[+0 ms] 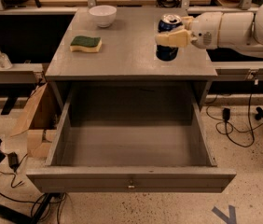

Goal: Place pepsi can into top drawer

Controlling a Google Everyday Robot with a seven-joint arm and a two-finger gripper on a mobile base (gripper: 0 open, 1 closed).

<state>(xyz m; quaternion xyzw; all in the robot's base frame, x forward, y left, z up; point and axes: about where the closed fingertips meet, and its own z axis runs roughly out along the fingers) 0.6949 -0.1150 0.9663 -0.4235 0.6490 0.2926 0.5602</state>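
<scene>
The pepsi can [168, 37], a small dark-blue cylindrical soda can with a silver top, sits well back from the drawer, over the far right of the surface. Nearest to me is the top drawer [94, 179], a wide, deep grey box with a flat front panel and a small metal keyhole [131, 185] at its centre. It is pulled fully out, so I look down onto its grey floor. To its left, on the speckled floor, leans a brown cardboard box [34, 120].

Beyond the drawer lies the flat grey surface [127, 59] of the cabinet. On its left part rests a yellow sponge with a green top [86, 44].

Level with the sponge on the right, the cream-coloured two-finger hand [170, 31] reaches in from the right on a bulky white arm [234, 28] and is clamped on the can, one finger [173, 38] lying across its front. The can stands upright. Its base is held clear of the surface.

Farthest back, near the rear edge, stands a round white bowl [102, 15].
</scene>
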